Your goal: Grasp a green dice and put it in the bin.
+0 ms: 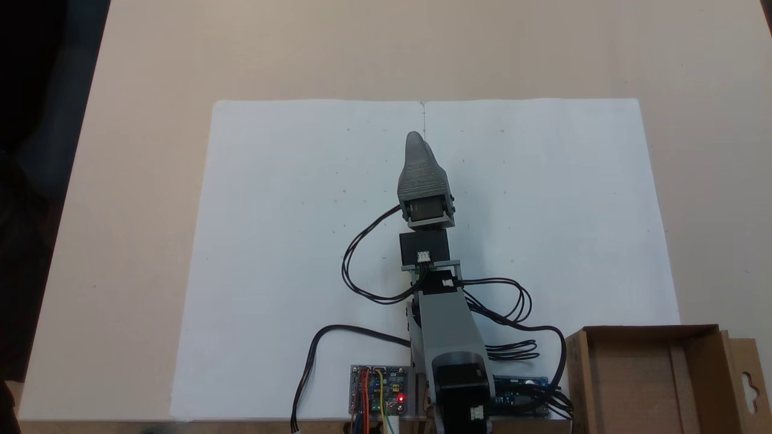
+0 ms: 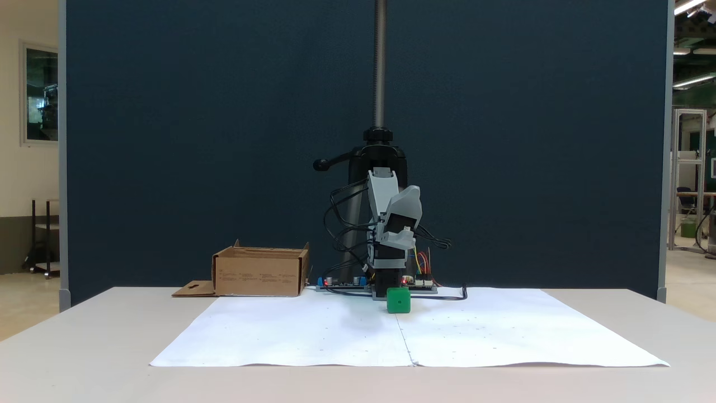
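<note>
Green dice (image 2: 398,300) on white paper (image 2: 313,330), bin (image 2: 260,272) (contents hidden) behind; tool (image 1: 415,140) state unclear.

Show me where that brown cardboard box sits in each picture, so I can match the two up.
Fixed view from above: the cardboard box is in the bottom right corner, right of the arm, its flap on the right.
Fixed view from the front: the box stands left of the arm, flap lying flat on its left.
Shared landmark: the white paper sheet; the box sits just off its arm-side corner.
</note>
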### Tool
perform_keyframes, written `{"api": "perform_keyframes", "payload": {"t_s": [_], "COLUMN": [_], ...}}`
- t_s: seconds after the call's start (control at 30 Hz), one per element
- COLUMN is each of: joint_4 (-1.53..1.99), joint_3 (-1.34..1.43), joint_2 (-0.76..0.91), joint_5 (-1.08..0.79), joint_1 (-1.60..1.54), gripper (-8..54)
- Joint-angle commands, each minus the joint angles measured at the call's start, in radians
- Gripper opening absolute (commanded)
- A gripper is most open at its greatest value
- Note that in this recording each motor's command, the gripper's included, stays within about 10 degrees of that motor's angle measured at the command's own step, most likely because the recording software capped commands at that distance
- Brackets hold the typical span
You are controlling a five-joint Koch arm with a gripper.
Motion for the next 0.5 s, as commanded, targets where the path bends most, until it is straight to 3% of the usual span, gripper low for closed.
{"api": "perform_keyframes", "payload": {"t_s": [0.0, 0.47], "joint_4": [0.175, 0.282], "joint_3": [0.072, 0.072], "joint_2": [0.1, 0.101], "joint_5": [0.146, 0.146], "joint_1": [0.114, 0.114], "gripper": [42.2, 42.2]}}
